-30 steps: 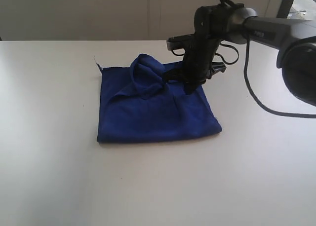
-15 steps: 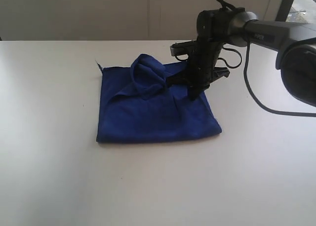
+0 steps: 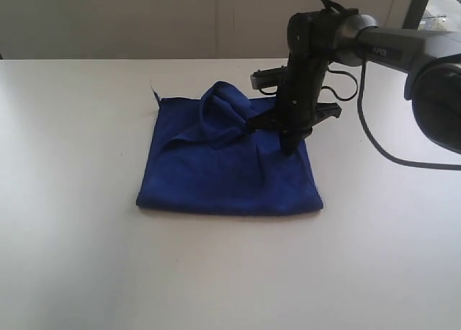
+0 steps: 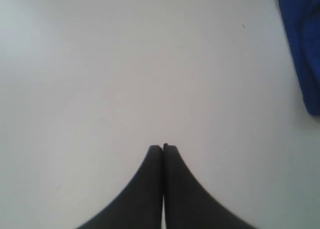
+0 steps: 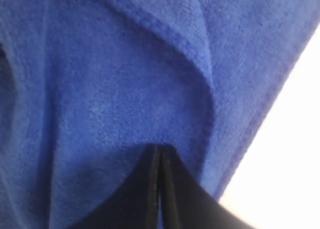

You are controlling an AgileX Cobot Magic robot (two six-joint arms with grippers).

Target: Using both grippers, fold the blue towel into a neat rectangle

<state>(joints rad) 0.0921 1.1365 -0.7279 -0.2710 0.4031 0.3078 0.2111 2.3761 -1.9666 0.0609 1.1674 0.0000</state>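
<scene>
The blue towel (image 3: pixel 227 164) lies on the desk (image 3: pixel 72 258). My right end effector (image 3: pixel 288 148), jaws pressed together, stands tip-down on its far right part, bunched fold just beside. The left end effector (image 4: pixel 162 148), likewise closed, hangs apart.

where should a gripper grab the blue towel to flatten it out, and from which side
Probably the bunched hump near the far edge of the blue towel, coming down from above. It stands up off the flat layer, so there is loose cloth to pinch; the rest lies flat against the table and offers little to close on.
</scene>
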